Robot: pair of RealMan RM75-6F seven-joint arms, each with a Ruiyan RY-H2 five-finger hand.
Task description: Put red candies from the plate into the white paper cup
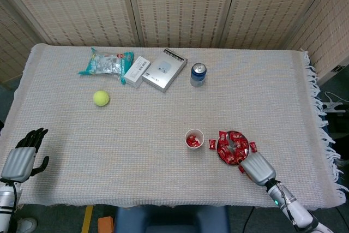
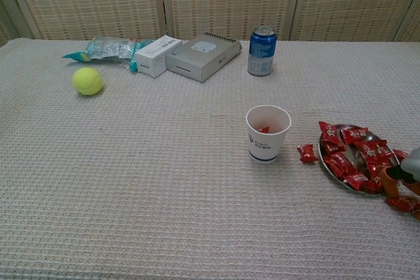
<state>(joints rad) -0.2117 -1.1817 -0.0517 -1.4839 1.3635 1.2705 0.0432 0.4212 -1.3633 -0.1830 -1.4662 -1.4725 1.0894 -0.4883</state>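
- Left hand: at the table's near-left corner, back plate up, dark fingers apart, holding nothing. Seen in head view only.
- Ball: yellow-green, far left, alone on the cloth.
- Snack bag, white box, grey notebook: in a row along the far edge, box touching both neighbours.
- Can: blue, upright, right of the notebook, apart from it.
- Cup: white paper, upright, mid-table; some red candy inside.
- Loose candy: on the cloth between cup and plate, touching neither.
- Plate: metal, right of the cup, piled with red candies; a few more lie off its near-right edge.
- Right hand: at the plate's near edge, back plate up, fingertips at the candies. Whether it pinches one, cannot tell.
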